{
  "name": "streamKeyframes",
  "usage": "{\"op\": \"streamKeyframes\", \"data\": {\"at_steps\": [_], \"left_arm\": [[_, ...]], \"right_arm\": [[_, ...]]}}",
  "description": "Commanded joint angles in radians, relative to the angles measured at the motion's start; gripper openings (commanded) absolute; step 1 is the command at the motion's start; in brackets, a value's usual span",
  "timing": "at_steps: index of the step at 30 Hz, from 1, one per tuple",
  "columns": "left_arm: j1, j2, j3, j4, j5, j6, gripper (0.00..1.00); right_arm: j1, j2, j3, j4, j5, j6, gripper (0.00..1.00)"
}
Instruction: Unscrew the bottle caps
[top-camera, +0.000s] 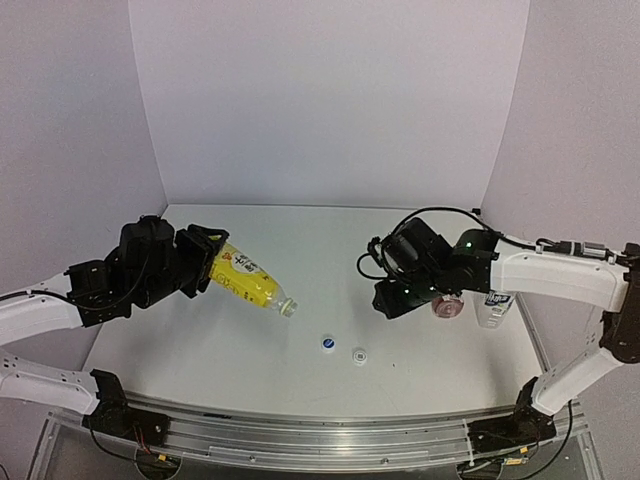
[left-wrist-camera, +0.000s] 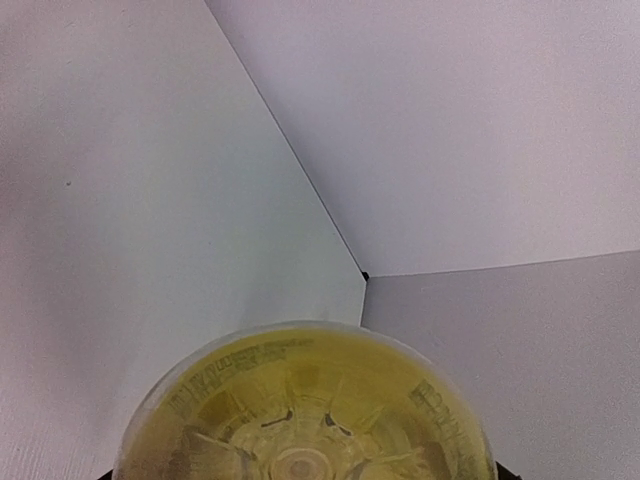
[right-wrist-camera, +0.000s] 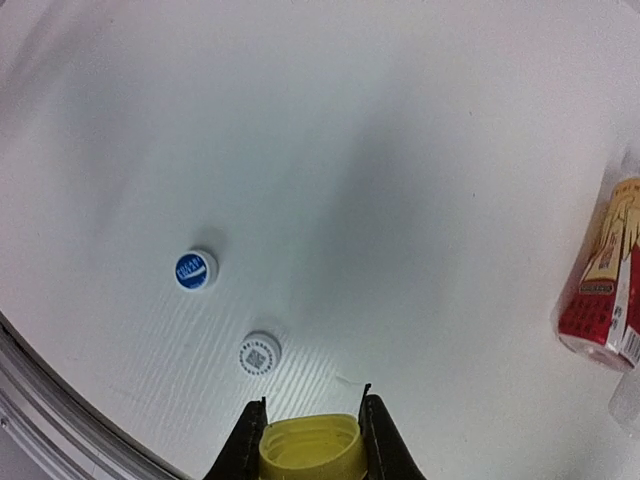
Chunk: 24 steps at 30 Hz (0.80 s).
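Note:
My left gripper is shut on the slim yellow bottle and holds it tilted above the table, its open neck pointing right and down. The left wrist view shows only the bottle's base. My right gripper is shut on a yellow cap, held above the table in the right wrist view, closed top toward the camera. The short amber bottle with the red-beige label lies on its side just right of my right gripper and shows in the right wrist view. The clear bottle with the blue-white label lies beside it.
A blue cap and a white cap lie loose on the table near the front middle; both show in the right wrist view, the blue cap and the white cap. The table's front edge runs just below them.

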Motion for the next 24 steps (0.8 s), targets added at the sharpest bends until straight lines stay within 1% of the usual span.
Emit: {"op": "streamKeyframes", "data": {"at_steps": [1,4,7,9,15,19,24], "left_arm": [[0.000,-0.041,-0.037,0.122,0.051,0.142,0.00],[0.000,-0.044,-0.036,0.105,0.049,0.167,0.00],[0.000,-0.038,-0.018,0.062,0.042,0.182,0.00],[0.000,-0.034,-0.006,0.042,0.037,0.188,0.00],[0.000,-0.024,-0.005,0.058,0.031,0.220,0.00],[0.000,-0.010,-0.005,0.067,0.021,0.238,0.00],[0.000,-0.001,0.003,0.071,0.001,0.249,0.00]], "right_arm": [[-0.032,0.047,0.091,-0.299,-0.159,0.127,0.01],[-0.052,0.143,0.185,-0.512,-0.197,0.122,0.03],[-0.069,0.214,0.208,-0.601,-0.254,0.111,0.08],[-0.086,0.264,0.207,-0.631,-0.312,0.101,0.08],[-0.142,0.371,0.194,-0.654,-0.464,0.045,0.10],[-0.149,0.462,0.223,-0.715,-0.447,0.027,0.14],[-0.165,0.565,0.251,-0.718,-0.448,0.018,0.15]]}}
